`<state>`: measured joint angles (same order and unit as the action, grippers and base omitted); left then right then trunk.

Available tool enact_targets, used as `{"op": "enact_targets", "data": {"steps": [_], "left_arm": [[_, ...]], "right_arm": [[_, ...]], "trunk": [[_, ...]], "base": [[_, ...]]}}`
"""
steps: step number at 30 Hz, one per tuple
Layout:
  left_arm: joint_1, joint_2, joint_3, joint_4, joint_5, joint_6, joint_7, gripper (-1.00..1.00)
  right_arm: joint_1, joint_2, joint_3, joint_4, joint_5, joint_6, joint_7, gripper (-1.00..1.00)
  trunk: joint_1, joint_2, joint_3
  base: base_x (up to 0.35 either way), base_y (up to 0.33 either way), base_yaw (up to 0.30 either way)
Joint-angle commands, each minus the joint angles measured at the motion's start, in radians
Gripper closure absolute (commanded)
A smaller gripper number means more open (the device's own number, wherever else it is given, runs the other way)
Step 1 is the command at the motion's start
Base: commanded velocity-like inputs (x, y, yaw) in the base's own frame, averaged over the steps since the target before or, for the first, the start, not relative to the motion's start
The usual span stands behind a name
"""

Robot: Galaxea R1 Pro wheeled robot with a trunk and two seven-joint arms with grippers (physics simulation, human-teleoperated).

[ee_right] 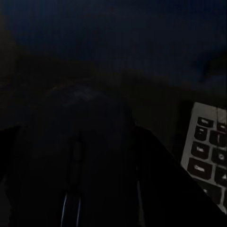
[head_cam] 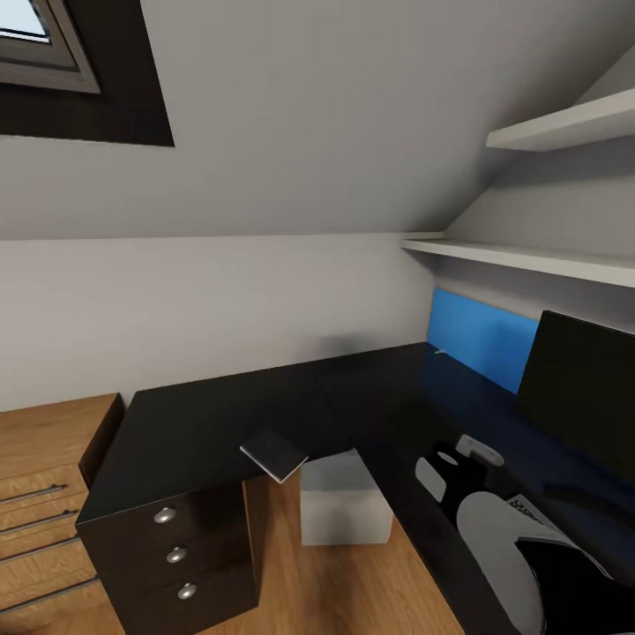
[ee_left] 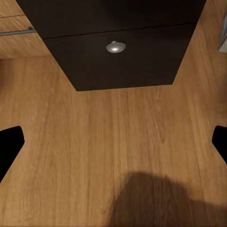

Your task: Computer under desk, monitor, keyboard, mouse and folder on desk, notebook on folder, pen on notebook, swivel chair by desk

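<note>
Across the head view I have the desk (head_cam: 229,414), its L-shaped black top running along the wall and turning toward the right, with a blue back panel (head_cam: 481,339) on that right run. On the near edge of the left run a small dark-grey notebook (head_cam: 275,454) lies tilted, one corner over the edge. Below the inner corner the computer (head_cam: 344,507) stands on the wood floor, under the desk. At the left end sits a black drawer unit (head_cam: 181,551) with three silver knobs, and a light-wood chest (head_cam: 44,485) stands beside it. At far right the monitor (head_cam: 578,397) stands on the desk. My right arm (head_cam: 511,547) reaches over that part of the top. From the right wrist, very dark: the mouse (ee_right: 78,156) lies close between the right gripper (ee_right: 80,170) fingers, apparently pinched, on the desk with the keyboard (ee_right: 210,158) just beside it. From the left wrist, the left gripper (ee_left: 113,144) is spread wide over bare floor (ee_left: 118,142), facing the drawer front.
</note>
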<state>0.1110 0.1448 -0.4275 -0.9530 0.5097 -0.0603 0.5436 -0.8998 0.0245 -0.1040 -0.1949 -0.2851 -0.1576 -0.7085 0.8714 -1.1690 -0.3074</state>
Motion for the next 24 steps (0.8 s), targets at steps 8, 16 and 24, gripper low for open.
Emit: {"op": "enact_targets", "data": {"steps": [8, 16, 24], "left_arm": [[-0.001, 0.001, -0.008, -0.002, 0.010, -0.007, 0.006, -1.00], [-0.001, 0.001, -0.010, -0.004, 0.010, -0.007, 0.006, -1.00], [-0.001, 0.002, -0.007, -0.039, 0.011, -0.009, 0.006, -1.00]], "right_arm": [[-0.001, 0.004, -0.006, 0.000, -0.001, -0.015, -0.081, 1.00], [0.001, 0.007, -0.005, 0.000, -0.003, -0.091, -0.075, 1.00], [0.001, 0.006, -0.006, -0.001, -0.002, -0.103, -0.075, 1.00]], "trunk": [[0.000, -0.001, -0.001], [0.000, -0.001, -0.001], [0.000, -0.001, -0.001]], "base": [[0.000, 0.000, 0.000], [0.000, 0.000, 0.000], [0.000, 0.000, 0.000]]}}
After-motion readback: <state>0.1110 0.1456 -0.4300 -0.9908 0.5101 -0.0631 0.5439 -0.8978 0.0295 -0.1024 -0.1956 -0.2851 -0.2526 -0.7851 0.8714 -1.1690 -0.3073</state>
